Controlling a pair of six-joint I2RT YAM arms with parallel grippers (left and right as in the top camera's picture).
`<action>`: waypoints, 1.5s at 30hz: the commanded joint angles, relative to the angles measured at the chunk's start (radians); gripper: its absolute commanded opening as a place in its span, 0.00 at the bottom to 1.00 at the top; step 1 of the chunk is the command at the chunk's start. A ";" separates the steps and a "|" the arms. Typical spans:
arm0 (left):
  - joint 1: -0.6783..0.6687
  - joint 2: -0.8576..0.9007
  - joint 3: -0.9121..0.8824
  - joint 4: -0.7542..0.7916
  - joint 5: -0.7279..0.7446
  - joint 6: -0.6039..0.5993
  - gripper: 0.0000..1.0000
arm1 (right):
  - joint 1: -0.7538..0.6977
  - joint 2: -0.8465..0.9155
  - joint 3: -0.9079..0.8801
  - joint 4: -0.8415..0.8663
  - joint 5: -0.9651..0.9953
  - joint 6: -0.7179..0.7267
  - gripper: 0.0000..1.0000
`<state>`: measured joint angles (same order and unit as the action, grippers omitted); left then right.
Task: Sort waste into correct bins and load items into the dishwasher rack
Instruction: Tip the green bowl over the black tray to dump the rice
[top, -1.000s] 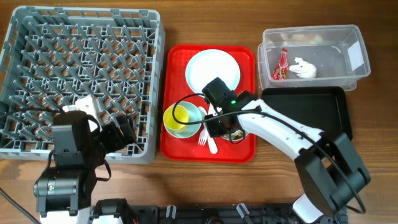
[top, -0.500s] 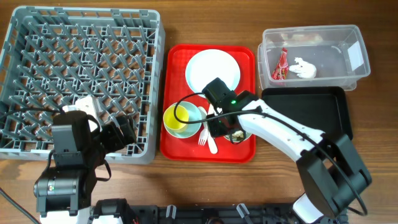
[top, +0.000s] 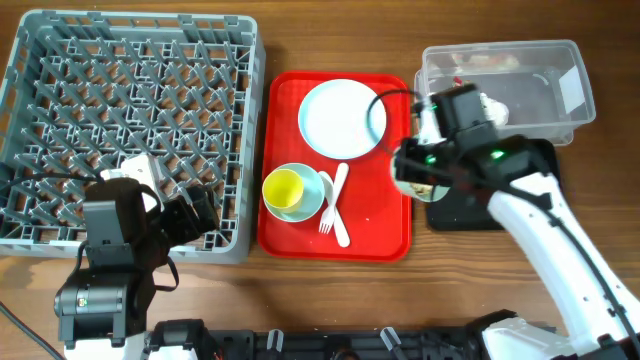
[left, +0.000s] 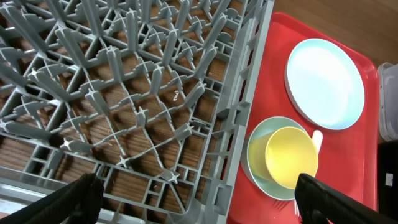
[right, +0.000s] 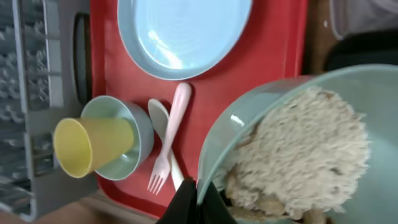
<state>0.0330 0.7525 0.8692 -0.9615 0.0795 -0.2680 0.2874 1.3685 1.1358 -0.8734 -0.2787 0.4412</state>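
Note:
My right gripper (right: 200, 198) is shut on the rim of a light blue bowl (right: 249, 118) that holds pale rice-like food scraps (right: 305, 146). In the overhead view that bowl (top: 417, 178) hangs tilted above the gap between the red tray's right edge and the black tray (top: 540, 170). My left gripper (left: 199, 205) is open, with nothing between its fingers, over the near right corner of the grey dishwasher rack (left: 124, 81). On the red tray lie a white plate (top: 342, 118), a yellow cup (top: 283, 187) standing in a second blue bowl (top: 310, 203), a fork (top: 333, 195) and a spoon (top: 340, 232).
The clear tub (top: 560, 70) stands at the back right, its left part hidden by my right arm. The red serving tray (top: 385, 235) lies between the rack (top: 130, 100) and the bins. Bare wooden table shows along the front edge.
My right gripper closed on the bowl of scraps and carried it up and to the right, off the red tray toward the black tray. The left arm has not moved.

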 joint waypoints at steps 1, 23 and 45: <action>0.005 -0.006 0.019 0.000 0.002 -0.002 1.00 | -0.130 -0.009 0.016 -0.014 -0.201 -0.051 0.04; 0.005 -0.006 0.019 -0.001 0.002 -0.002 1.00 | -0.709 0.257 -0.250 0.143 -1.099 -0.309 0.04; 0.005 -0.006 0.019 -0.002 0.002 -0.002 1.00 | -0.968 0.326 -0.253 0.534 -1.339 0.225 0.04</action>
<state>0.0330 0.7525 0.8692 -0.9646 0.0795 -0.2680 -0.6781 1.6833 0.8833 -0.3794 -1.5288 0.5350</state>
